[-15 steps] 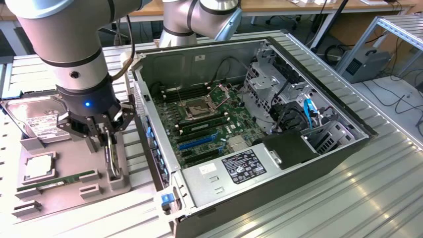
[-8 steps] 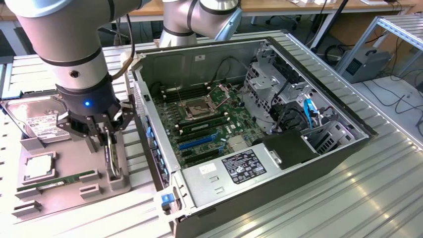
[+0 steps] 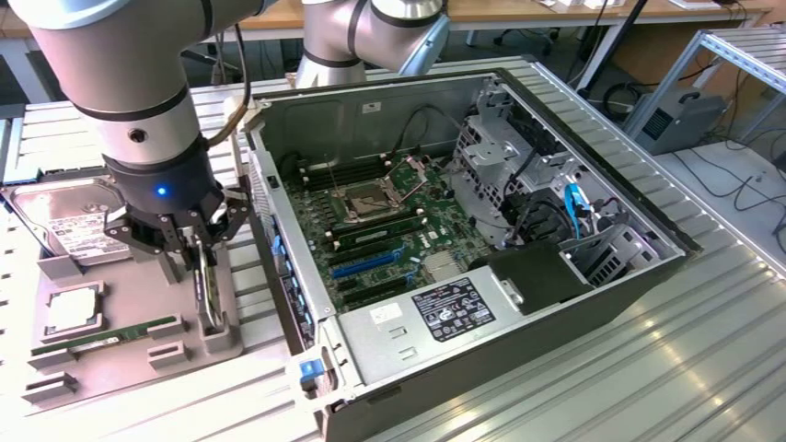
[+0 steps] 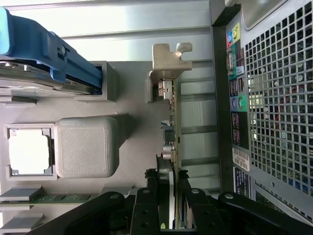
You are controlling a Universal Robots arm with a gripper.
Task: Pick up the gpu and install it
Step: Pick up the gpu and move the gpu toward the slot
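Standing on its long edge in a slot of the grey printed fixture tray is the gpu, a thin, dark rectangular expansion card with a pale metal bracket at one end. Held upright this way, its top edge is free for a grasp from above and the connector edge points down. That is my reading of the fixture's purpose.

The tray sits on the ribbed aluminium tabletop, just beside the open black tower case. The case lies on its side with the green motherboard facing up. This short distance between tray and case looks deliberate.

Other parts in the tray:
- silver hard drive with white label
- square silver processor chip
- narrow green memory stick

Each sits in its own pocket, apart from the card.

End effector: black, two-fingered, pointing straight down over the card. In the wrist view the card runs edge-on between the fingers. The jaws stand at a middling width, one on each face of the board near the end away from the bracket. The pads appear to be pressed against the card, so I record it as clamped.

Card position: its lower edge looks seated in the fixture slot, or only barely out of it. I cannot tell which.
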